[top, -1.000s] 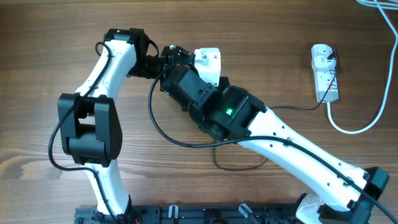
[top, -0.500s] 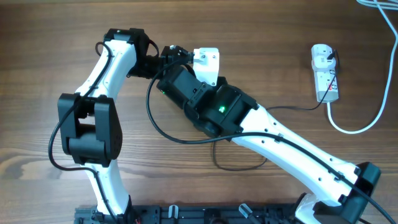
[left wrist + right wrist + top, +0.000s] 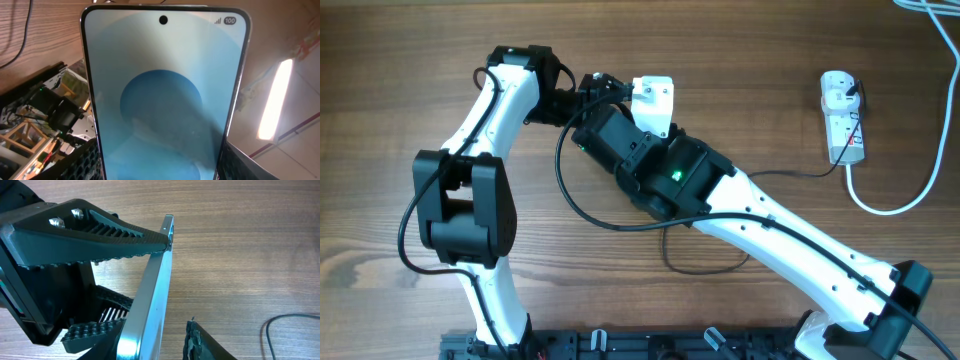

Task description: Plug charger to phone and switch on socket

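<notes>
The left claw (image 3: 160, 165) grips the phone (image 3: 160, 95) by its long edges, screen toward its own camera. The right claw (image 3: 150, 328) stands partly open astride the phone's thin edge, with a gap showing beside one finger. From the right wrist the phone's long axis runs 1 to 7 o'clock. Overhead, the charger (image 3: 795, 173) trails across the table (image 3: 770, 60) from the socket (image 3: 842, 120), at 3 o'clock of both claws, and passes under the right arm. Its tip is hidden. The right arm looks nearer it.
</notes>
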`<state>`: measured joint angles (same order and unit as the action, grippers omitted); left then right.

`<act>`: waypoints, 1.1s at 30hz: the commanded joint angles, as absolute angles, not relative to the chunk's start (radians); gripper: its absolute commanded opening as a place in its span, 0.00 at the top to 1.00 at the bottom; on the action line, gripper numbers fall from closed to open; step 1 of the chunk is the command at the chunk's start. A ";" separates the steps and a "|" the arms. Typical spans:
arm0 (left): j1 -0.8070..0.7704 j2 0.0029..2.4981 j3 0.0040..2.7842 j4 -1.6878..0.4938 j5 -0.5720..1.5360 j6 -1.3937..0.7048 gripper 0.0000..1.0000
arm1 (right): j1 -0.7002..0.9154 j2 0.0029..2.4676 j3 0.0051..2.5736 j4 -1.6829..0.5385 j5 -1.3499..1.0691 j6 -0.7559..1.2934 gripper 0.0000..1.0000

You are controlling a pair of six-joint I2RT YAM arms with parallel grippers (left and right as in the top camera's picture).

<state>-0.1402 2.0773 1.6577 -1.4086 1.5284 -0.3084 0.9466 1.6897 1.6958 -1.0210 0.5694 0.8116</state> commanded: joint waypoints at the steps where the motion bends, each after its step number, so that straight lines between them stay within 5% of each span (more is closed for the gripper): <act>1: -0.142 2.040 1.657 -1.406 1.573 -0.299 0.43 | 0.951 1.699 1.713 -1.007 0.569 0.823 0.62; 14: -0.142 2.040 1.657 -1.406 1.575 -0.303 0.43 | 0.951 1.699 1.713 -0.991 0.575 0.823 0.71; 33: -0.142 2.040 1.657 -1.406 1.577 -0.303 0.43 | 0.948 1.706 1.713 -0.960 0.592 0.812 0.70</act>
<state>-0.1402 2.0773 1.6577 -1.4086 1.5288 -0.3088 0.9466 1.6897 1.6958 -0.9707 0.5697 0.8112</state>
